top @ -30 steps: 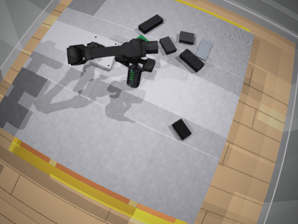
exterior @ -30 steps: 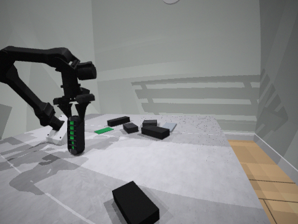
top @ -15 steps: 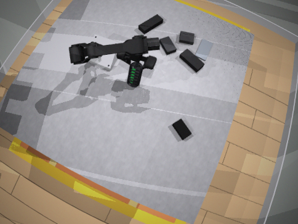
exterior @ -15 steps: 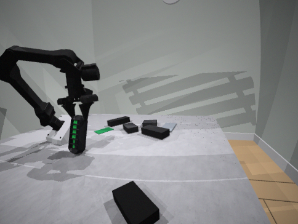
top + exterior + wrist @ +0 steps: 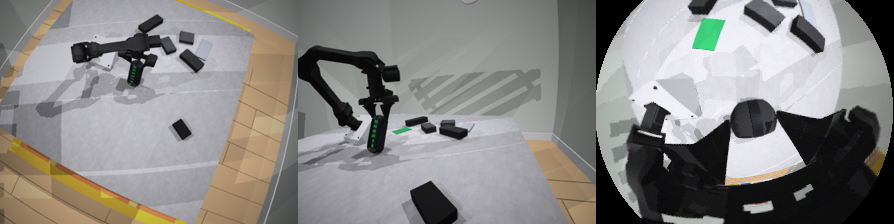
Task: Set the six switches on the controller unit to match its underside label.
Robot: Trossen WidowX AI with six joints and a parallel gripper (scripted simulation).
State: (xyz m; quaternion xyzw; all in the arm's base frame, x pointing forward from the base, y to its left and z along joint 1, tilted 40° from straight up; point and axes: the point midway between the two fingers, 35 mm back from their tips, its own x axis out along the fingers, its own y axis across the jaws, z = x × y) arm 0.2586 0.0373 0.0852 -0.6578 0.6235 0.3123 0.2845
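The dark grey controller unit [image 5: 135, 72] [image 5: 375, 135] [image 5: 753, 119] stands nearly upright on one end, leaning a little, with its lower end at the bench. Its row of green switches faces the exterior view. The underside label shows in no view. My gripper [image 5: 137, 60] [image 5: 378, 114] [image 5: 753, 117] comes down from above and is shut on the unit's upper end. In the wrist view I see only the rounded end of the unit between the two fingers.
Several dark modules lie behind the unit [image 5: 150, 23] [image 5: 168, 45] [image 5: 186, 37] [image 5: 191, 60]. A pale blue plate [image 5: 204, 49] [image 5: 467, 125] and a flat green card [image 5: 401, 131] [image 5: 709, 34] lie there too. One dark block [image 5: 181, 129] [image 5: 433, 203] lies alone nearer the front. The arm's white base plate [image 5: 358, 133] is at the left.
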